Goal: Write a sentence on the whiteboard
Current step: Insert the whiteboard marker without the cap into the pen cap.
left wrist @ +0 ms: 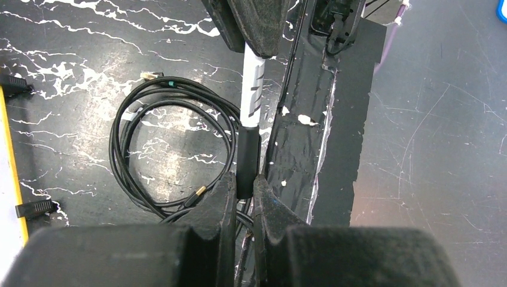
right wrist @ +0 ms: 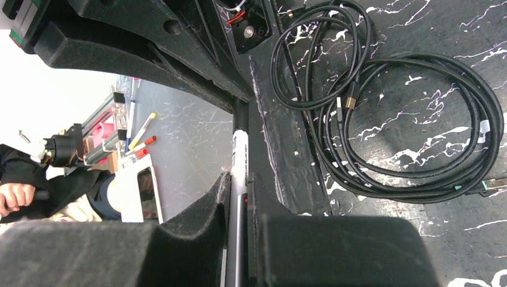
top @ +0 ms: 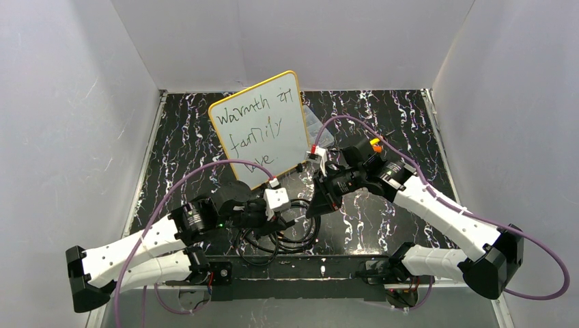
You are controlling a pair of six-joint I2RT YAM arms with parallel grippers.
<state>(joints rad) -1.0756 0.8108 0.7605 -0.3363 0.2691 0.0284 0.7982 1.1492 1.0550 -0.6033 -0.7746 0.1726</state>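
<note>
The left claw (left wrist: 244, 186) is clenched on the black end of a marker (left wrist: 252, 89), held well above the near middle of the dark marbled surface (top: 184, 130). Beneath and beside it a coil of black cable (top: 283, 236) lies on the surface. Behind the claws, at the far middle, the whiteboard (top: 293, 137) stands propped with its face toward the arms. Its yellow-orange frame is askew to the surface's edges, and its small black feet (left wrist: 36, 208) rest on the marbling. The sentence (top: 256, 137) runs across it in three black lines, "Warmth of", "family", and a last word of which only "ve." shows clearly. A clear plastic box (top: 315, 124) peeks out from behind the board's right edge. From the right, the right claw (right wrist: 239, 186) is clamped on the marker's white barrel. The two claws meet nearly tip to tip, with the pen bridging them.
</note>
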